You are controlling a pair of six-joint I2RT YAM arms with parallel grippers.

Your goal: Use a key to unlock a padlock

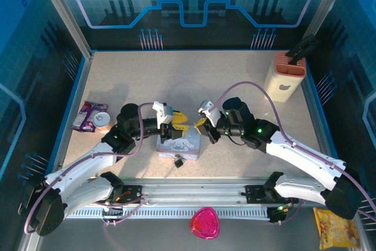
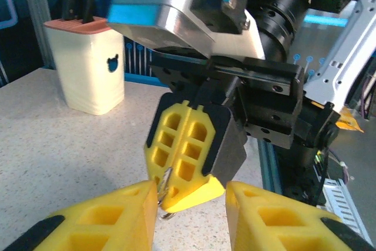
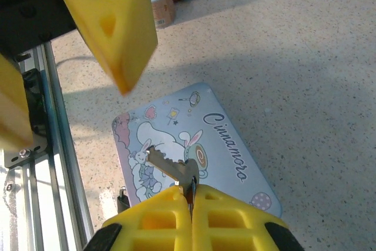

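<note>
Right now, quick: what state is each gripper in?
Left gripper: jaws open, holding nothing.
Right gripper: jaws shut on the small toothed grey metal key.

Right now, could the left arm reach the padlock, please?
Probably yes: the left gripper hangs open above the tin, and the padlock at its near edge lies uncovered.

The tin (image 1: 179,145) lies on the table (image 1: 235,69) at its near middle, just behind the rail (image 1: 194,191). The padlock (image 1: 177,161) sits at the tin's near edge. Above the tin, the left gripper (image 1: 181,120) is on the left and the right gripper (image 1: 201,125) on the right, tips close together. The key (image 3: 166,167) sticks out of the right gripper over the lid. 1 holder (image 1: 285,77) stands at the far right corner. A packet (image 1: 86,116) lies at the left edge, a can (image 1: 101,120) just right of it.
</note>
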